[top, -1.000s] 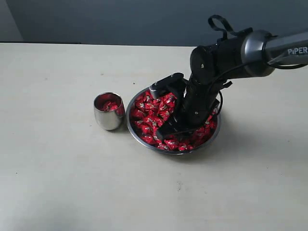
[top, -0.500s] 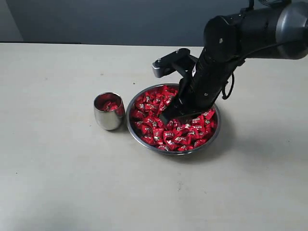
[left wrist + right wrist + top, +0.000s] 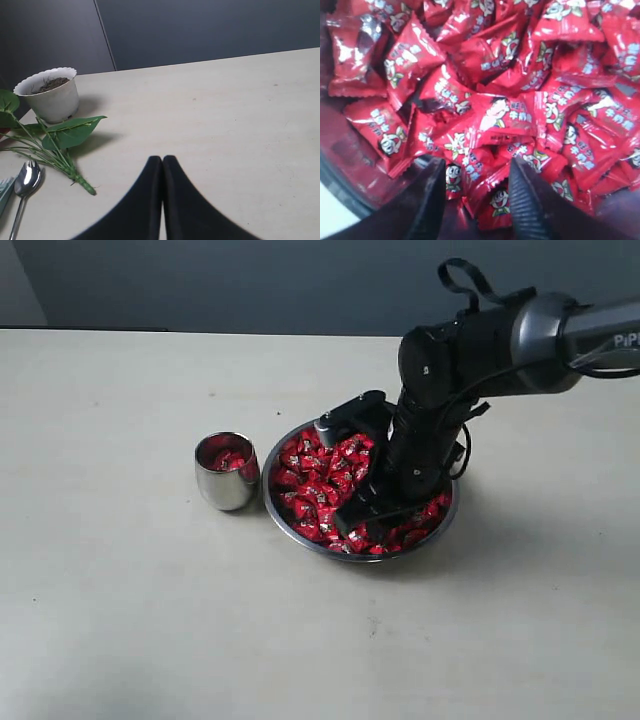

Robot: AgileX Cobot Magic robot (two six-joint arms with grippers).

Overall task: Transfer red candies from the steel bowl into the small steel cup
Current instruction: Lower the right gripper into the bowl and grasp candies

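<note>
In the exterior view, the small steel cup (image 3: 226, 485) stands upright left of centre on the pale table (image 3: 120, 620), with a few red candies (image 3: 228, 459) inside it. Just beside it to the right, almost touching, sits the steel bowl (image 3: 283, 526) at the middle of the frame, heaped with many more of the same candies. The right arm comes in from the upper right and bends down into the bowl. Its right gripper (image 3: 350, 520) is low among the candies in the bowl's near half.

The right wrist view looks straight down at the pile. The black fingers (image 3: 427, 200) are spread apart, with wrapped candies lying between and around them. None is clearly pinched. A strip of the bowl's steel wall shows at one edge.

The left wrist view shows the left gripper (image 3: 162, 172) over bare table (image 3: 240, 110), its two fingers pressed together with nothing between them. Well apart from it are a white plant pot (image 3: 50, 97), a green leafy sprig (image 3: 70, 135) lying flat, and a spoon (image 3: 24, 182).
</note>
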